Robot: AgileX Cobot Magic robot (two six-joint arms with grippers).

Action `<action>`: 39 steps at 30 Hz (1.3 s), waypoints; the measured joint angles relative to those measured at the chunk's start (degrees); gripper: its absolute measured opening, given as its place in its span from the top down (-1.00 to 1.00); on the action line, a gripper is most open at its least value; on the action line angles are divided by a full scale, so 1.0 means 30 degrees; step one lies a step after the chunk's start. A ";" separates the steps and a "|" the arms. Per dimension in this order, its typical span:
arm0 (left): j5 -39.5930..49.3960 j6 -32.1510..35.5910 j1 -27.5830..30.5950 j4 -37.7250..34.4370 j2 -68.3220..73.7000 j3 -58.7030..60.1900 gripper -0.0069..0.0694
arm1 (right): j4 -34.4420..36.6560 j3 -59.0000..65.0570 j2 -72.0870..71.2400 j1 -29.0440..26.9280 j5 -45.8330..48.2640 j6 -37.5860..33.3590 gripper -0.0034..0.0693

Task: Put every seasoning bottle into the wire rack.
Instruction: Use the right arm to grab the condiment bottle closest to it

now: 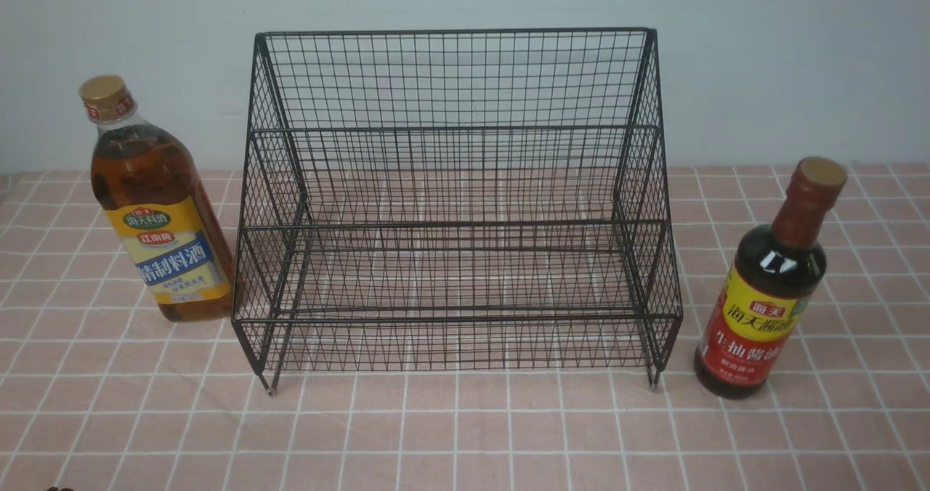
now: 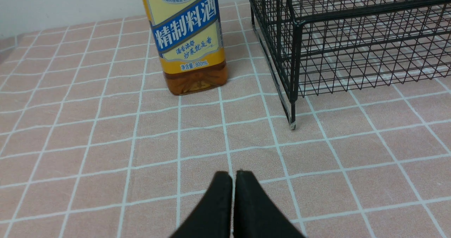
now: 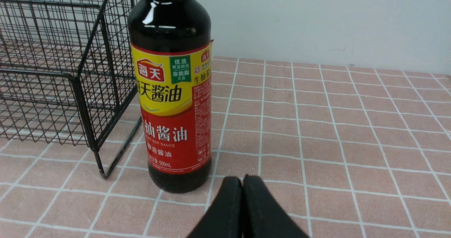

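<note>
The black wire rack (image 1: 458, 208) stands in the middle of the table with nothing on its two tiers. Left of it stands the amber seasoning bottle (image 1: 156, 215) with a gold cap and a yellow-blue label. Right of it stands the slimmer dark seasoning bottle (image 1: 770, 287) with a red neck and a yellow-red label. My left gripper (image 2: 233, 174) is shut and holds nothing, a good way short of the amber bottle (image 2: 190, 37). My right gripper (image 3: 242, 178) is shut and holds nothing, raised a short way in front of the dark bottle. Neither gripper shows in the front view.
A pink cloth with a white grid (image 1: 465, 433) covers the table. A plain pale wall (image 1: 763, 62) rises close behind the rack. The rack's front feet (image 2: 292, 125) (image 3: 104, 174) stand near each bottle.
</note>
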 joint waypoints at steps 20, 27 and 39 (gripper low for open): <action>0.0000 0.0000 0.0000 0.0000 0.0000 0.0000 0.84 | 0.0000 0.0000 0.0000 0.0000 0.0000 0.0161 0.94; 0.0000 0.0000 0.0000 0.0000 0.0000 0.0000 0.84 | 0.0000 0.0000 0.0000 0.0000 0.0000 0.0161 0.94; 0.0000 0.0000 0.0000 0.0000 0.0000 0.0000 0.84 | 0.2702 0.0107 0.0000 0.0000 -0.2085 0.0385 0.94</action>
